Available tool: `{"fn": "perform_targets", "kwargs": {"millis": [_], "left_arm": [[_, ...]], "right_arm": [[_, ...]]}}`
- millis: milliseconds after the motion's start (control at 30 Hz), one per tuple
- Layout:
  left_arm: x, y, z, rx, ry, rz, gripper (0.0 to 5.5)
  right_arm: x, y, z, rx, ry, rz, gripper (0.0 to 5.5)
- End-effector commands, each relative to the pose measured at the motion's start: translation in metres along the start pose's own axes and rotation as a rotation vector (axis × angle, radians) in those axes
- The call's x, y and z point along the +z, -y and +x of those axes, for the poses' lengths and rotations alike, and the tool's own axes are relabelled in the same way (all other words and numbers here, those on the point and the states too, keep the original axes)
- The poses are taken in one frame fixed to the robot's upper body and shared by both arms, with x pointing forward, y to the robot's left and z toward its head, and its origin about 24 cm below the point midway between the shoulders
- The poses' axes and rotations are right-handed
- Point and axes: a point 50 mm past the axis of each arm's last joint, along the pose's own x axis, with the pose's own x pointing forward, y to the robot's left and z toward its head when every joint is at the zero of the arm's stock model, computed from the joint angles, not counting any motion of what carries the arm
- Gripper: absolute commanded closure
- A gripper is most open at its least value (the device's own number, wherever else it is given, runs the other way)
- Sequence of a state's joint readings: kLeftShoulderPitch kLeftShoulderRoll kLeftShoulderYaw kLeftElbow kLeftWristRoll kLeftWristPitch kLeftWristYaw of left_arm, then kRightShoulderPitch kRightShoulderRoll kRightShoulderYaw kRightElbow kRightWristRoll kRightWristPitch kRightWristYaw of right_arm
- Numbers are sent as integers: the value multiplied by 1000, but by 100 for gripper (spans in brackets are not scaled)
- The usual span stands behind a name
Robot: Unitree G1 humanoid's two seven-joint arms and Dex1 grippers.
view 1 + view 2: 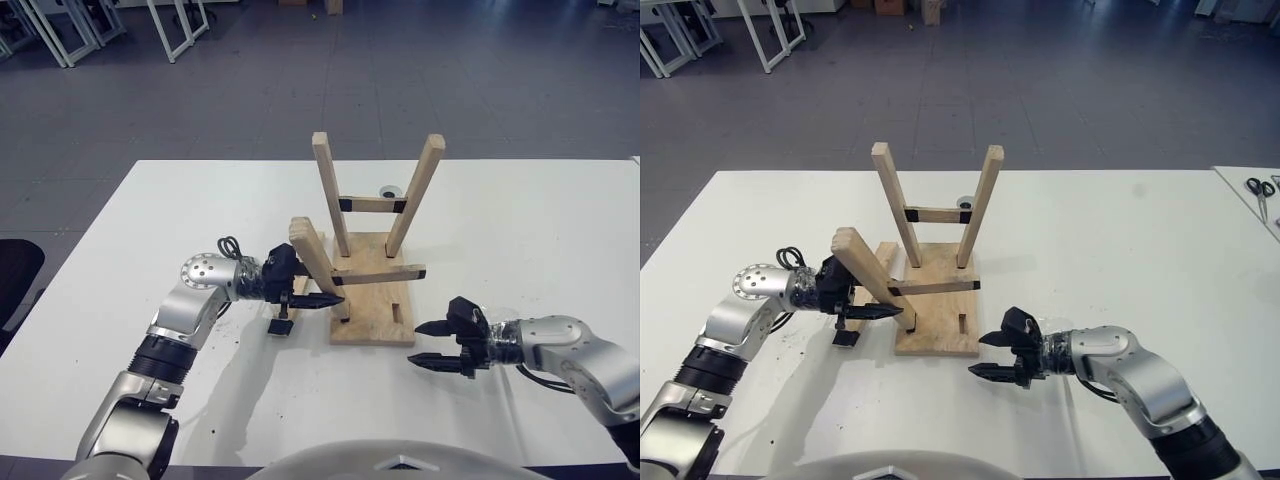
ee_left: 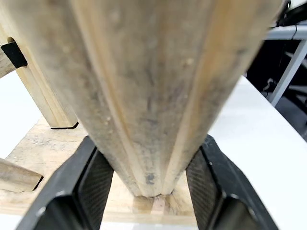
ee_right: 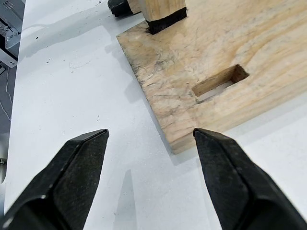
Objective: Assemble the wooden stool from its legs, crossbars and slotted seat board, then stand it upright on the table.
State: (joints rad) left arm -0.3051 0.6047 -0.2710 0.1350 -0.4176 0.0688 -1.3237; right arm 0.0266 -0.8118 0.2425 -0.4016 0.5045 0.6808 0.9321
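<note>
Seat board [image 1: 370, 312] lies flat at the centre of the desk [image 1: 520, 220], with the far leg pair [image 1: 330, 195] upright in its slots. The near leg [image 1: 310, 250] tilts left with its crossbar [image 1: 385, 272] attached, clamped between the fingers of the left gripper [image 1: 330, 291]. The right gripper [image 1: 415, 342], fingers apart, hovers by the board's near-right corner. The wood is probably stiff and light. The joints look loose, so hold the legs low.

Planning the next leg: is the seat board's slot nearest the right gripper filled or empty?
Empty: the slot is an open hole, with nothing seated in it.
</note>
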Motion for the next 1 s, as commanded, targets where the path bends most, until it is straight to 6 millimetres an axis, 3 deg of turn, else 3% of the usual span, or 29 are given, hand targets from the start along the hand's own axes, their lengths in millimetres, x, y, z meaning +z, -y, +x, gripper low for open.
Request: {"fn": "perform_targets", "kwargs": {"millis": [33, 233, 367, 533, 633, 733, 833, 1000], "left_arm": [[-67, 34, 1, 8, -352, -199, 346], [-117, 76, 9, -26, -566, -194, 346], [-126, 78, 11, -35, -630, -127, 346], [-123, 62, 19, 1, -635, -92, 346], [-120, 55, 23, -2, -641, -64, 346], [-122, 56, 25, -14, -663, -39, 346], [-122, 55, 26, -13, -675, -26, 346], [-107, 39, 35, 45, -609, -5, 346]], "right_arm": [[1, 5, -2, -54, 8, -6, 223], [2, 10, -3, -89, 18, 0, 223], [13, 28, -20, -219, 52, -10, 223], [75, 61, -73, -505, 211, -117, 223], [118, 70, -90, -643, 387, -174, 223], [163, 63, -101, -679, 644, -226, 223], [198, 40, -101, -552, 827, -290, 223], [227, -7, -63, -210, 891, -355, 223]]}}
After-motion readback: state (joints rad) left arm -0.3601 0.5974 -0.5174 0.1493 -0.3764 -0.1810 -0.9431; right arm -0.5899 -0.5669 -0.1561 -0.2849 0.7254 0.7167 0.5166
